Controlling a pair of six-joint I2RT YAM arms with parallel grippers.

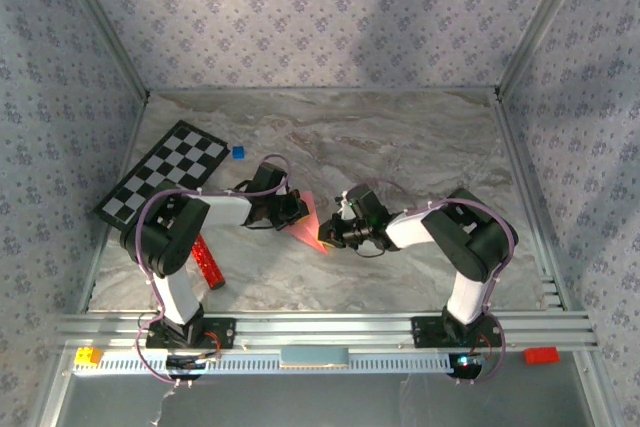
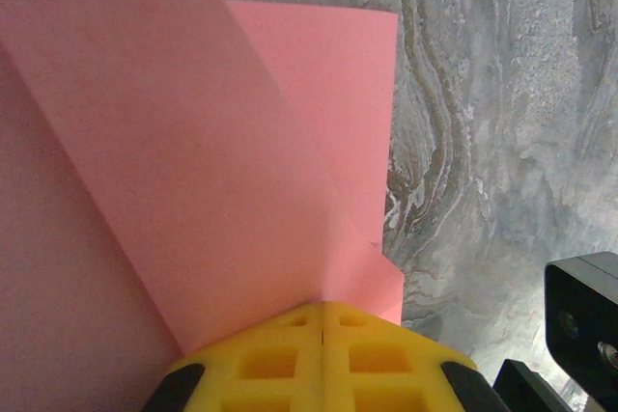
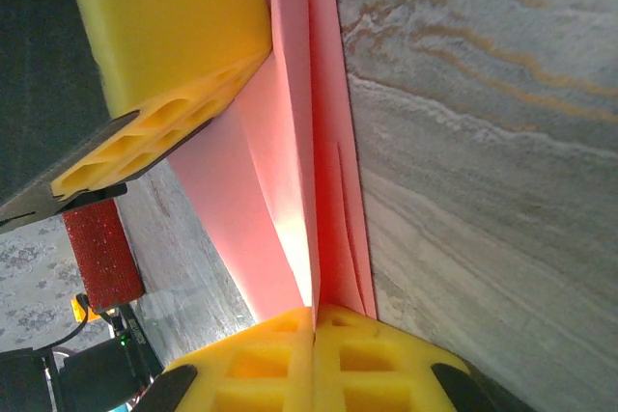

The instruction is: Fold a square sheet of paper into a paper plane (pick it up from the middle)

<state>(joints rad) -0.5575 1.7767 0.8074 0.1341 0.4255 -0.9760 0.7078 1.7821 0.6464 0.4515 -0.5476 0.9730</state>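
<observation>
The pink paper (image 1: 308,219), folded into layered flaps, is held above the marble table between both arms. My left gripper (image 1: 297,212) is shut on it; in the left wrist view its yellow pads (image 2: 323,354) pinch a creased part of the paper (image 2: 241,161). My right gripper (image 1: 327,236) is shut on the paper too, and several pink layers (image 3: 309,190) rise from its closed yellow pads (image 3: 314,354). The left gripper's yellow finger (image 3: 164,55) shows at the upper left of the right wrist view.
A black-and-white checkerboard (image 1: 165,172) lies at the far left, with a small blue cube (image 1: 238,152) beside it. A red glittery bar (image 1: 208,260) lies by the left arm's base and shows as the red bar (image 3: 101,253) in the right wrist view. Metal frame rails border the table (image 1: 400,137).
</observation>
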